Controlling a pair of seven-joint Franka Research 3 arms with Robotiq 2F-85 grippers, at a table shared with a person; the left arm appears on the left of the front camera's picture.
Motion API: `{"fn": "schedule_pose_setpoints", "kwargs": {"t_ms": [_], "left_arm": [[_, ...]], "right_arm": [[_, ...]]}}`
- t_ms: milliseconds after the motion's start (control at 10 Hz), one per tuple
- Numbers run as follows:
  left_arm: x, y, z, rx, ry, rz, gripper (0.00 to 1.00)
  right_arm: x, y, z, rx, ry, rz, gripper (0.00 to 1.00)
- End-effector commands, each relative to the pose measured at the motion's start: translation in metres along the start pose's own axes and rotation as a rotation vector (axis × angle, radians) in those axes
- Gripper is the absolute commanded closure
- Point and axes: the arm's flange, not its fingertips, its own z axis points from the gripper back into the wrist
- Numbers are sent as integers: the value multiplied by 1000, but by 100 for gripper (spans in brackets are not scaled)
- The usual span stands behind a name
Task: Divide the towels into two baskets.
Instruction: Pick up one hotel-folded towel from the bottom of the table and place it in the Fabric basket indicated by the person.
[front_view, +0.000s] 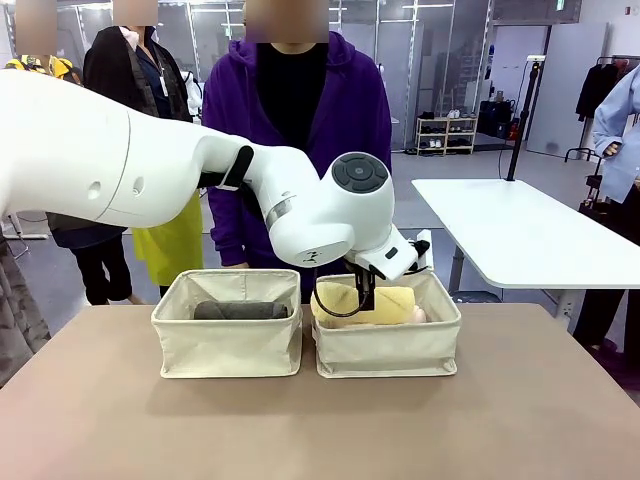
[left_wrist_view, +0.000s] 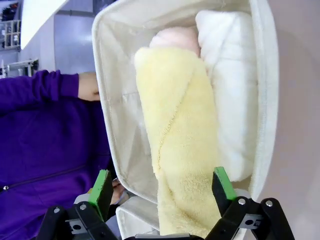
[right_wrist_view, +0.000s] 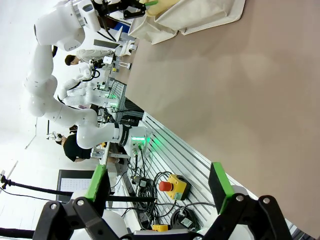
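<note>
My left gripper (left_wrist_view: 162, 192) hangs over the right basket (front_view: 388, 350) with its jaws spread wide, the pale yellow towel (left_wrist_view: 182, 145) lying between the green pads; I think neither pad touches it, though the angle is poor. The white towel (left_wrist_view: 232, 95) and pale pink towel (left_wrist_view: 176, 39) lie beside it in that basket. The dark grey towel (front_view: 241, 311) lies in the left basket (front_view: 227, 345). My right gripper (right_wrist_view: 159, 186) is wide open and empty above the bare table (right_wrist_view: 235, 95).

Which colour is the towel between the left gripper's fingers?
Pale yellow towel, between the open left gripper fingers; clearest in the left wrist view.
</note>
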Motion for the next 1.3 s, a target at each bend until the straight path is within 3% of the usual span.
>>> {"fn": "schedule_pose_setpoints", "kwargs": {"t_ms": [0,100,1100,1200], "left_arm": [[-16,-2,32,-103,-59,11,0],[0,0,0,0,0,0,0],[-1,1,0,-23,-7,-7,0],[-2,15,24,-2,25,-7,0]], "right_arm": [[-3,3,-4,7,-14,15,0],[-3,3,-4,7,-14,15,0],[-3,3,-4,7,-14,15,0],[-3,3,-4,7,-14,15,0]]}}
